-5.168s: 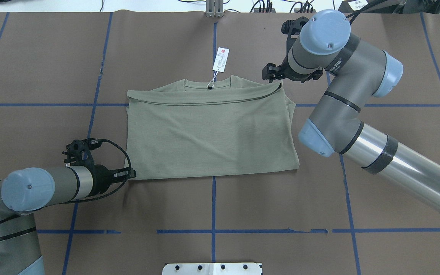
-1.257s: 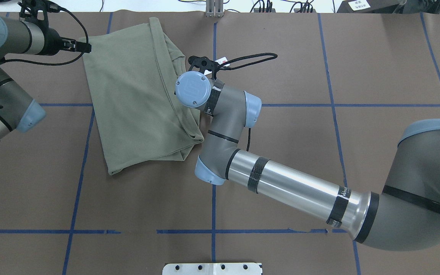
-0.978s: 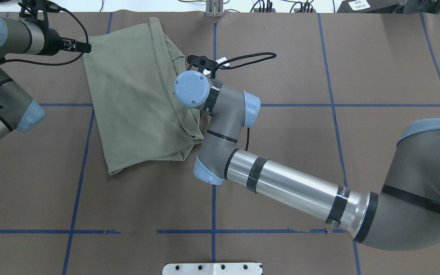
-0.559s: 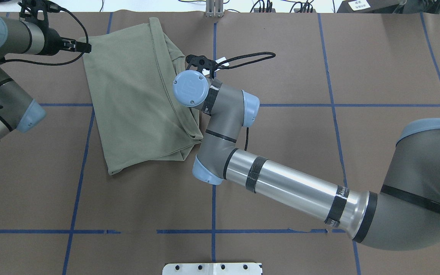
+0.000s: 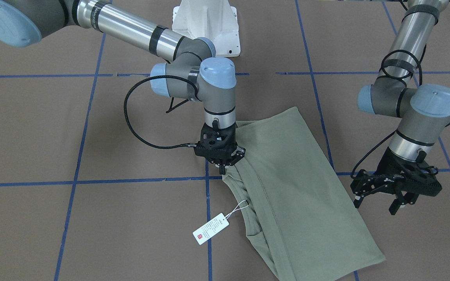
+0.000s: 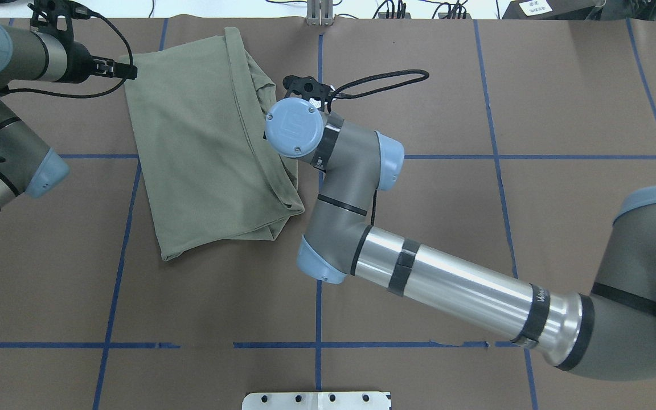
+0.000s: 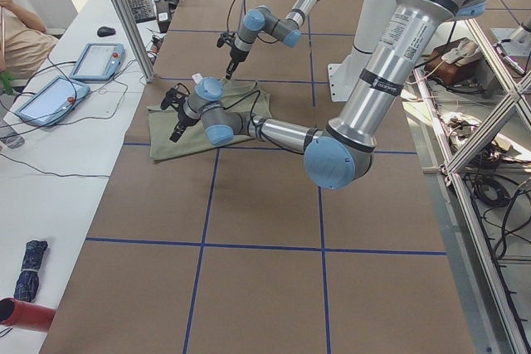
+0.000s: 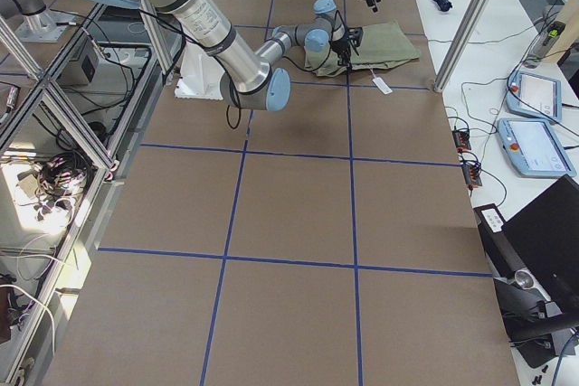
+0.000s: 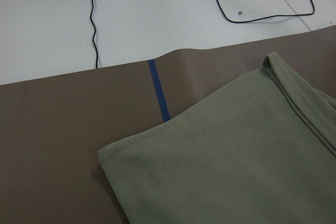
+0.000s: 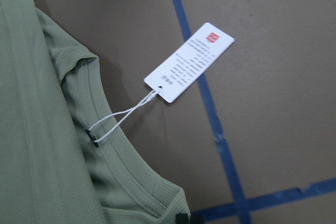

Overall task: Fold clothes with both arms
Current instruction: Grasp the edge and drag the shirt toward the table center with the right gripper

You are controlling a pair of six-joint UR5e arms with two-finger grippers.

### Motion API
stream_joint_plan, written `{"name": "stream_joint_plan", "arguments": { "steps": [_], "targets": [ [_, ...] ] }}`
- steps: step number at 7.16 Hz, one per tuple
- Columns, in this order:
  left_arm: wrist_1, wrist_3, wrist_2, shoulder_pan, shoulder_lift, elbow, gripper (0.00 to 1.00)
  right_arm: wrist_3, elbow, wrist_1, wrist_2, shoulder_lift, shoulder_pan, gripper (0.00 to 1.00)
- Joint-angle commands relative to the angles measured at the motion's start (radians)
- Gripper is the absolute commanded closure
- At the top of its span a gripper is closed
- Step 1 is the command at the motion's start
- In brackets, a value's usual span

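The shirt (image 6: 208, 142) lies folded into a slanted oblong on the brown counter (image 6: 476, 228). In the overhead view it sits at about 10 o'clock from the counter's middle, with its collar (image 10: 113, 166) on its 2 o'clock side. The left fingers (image 6: 127, 70) are spread apart and hold nothing. They hang just beside the shirt's far corner, at 10 o'clock from the shirt's middle. The right fingers (image 5: 222, 168) slant down to the collar-side edge, near the shoulder. Their tips look close together, and they pinch the cloth. The white tag (image 5: 210, 228) lies flat on the counter on its string, just off the collar. In the front view it is at about 6 o'clock from the right fingers.
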Motion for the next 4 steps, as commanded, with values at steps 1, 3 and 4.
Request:
{"name": "stream_joint_plan", "arguments": {
  "steps": [1, 3, 4],
  "targets": [
    [0.000, 0.000, 0.000, 0.001, 0.000, -0.001, 0.00, 0.006, 0.365, -0.138, -0.005, -0.241, -0.041, 1.00],
    [0.000, 0.000, 0.000, 0.002, 0.000, -0.001, 0.00, 0.009, 0.548, -0.140, -0.054, -0.435, -0.088, 1.00],
    [0.000, -0.002, 0.000, 0.002, 0.000, -0.003, 0.00, 0.013, 0.619, -0.140, -0.094, -0.522, -0.119, 1.00]
  ]
}}
